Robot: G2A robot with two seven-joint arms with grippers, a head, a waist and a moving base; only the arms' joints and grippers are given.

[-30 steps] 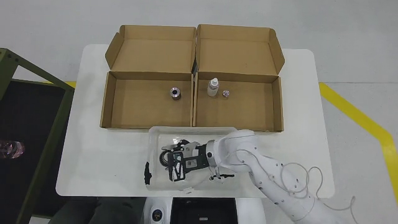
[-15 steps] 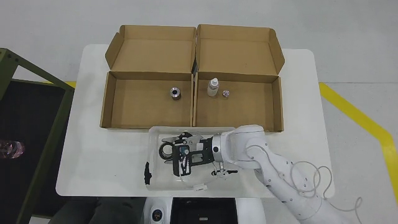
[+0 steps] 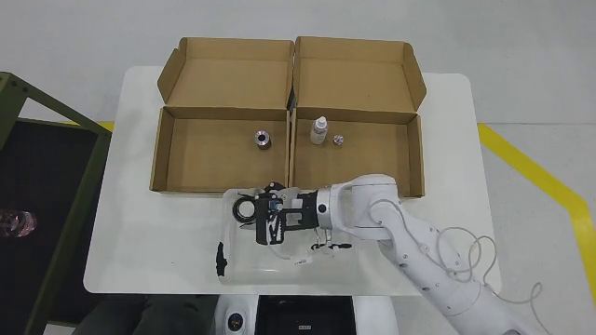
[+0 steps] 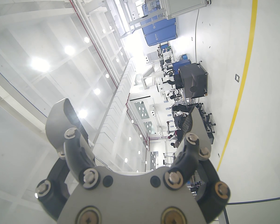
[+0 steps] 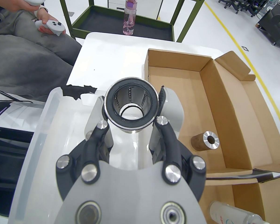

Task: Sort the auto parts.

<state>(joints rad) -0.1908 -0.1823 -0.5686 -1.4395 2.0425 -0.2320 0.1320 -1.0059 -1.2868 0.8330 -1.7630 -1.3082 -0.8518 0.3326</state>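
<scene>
1. Over the corner of the clear plastic bin nearest the left cardboard box, the right gripper is clenched on a bearing sleeve, one finger pressed to each side of its body.
2. Seen from the right wrist, the bearing sleeve is a short, hollow, polished metal cylinder with a black ring around its open end. Thin rows of tiny balls run along the inside of the bore, and its open end faces the camera.
3. From the left wrist view, the left gripper is released, its fingers spread wide with nothing between them, pointing up at the hall ceiling.
4. Much of the bin's floor lies under the right arm, and the few small bits beside the wrist are too small to identify. A ragged black scrap clings to the bin's near left corner.
5. A white bottle is cut off at the edge of the right wrist view.
6. The left cardboard box holds one metal bushing standing on its end.
7. The right cardboard box holds the white bottle, standing up near the dividing wall. A small round part, hard to make out, sits just beside the bottle.
8. Both boxes sit side by side, lids folded back, on the white table, with the bin just in front of them.
</scene>
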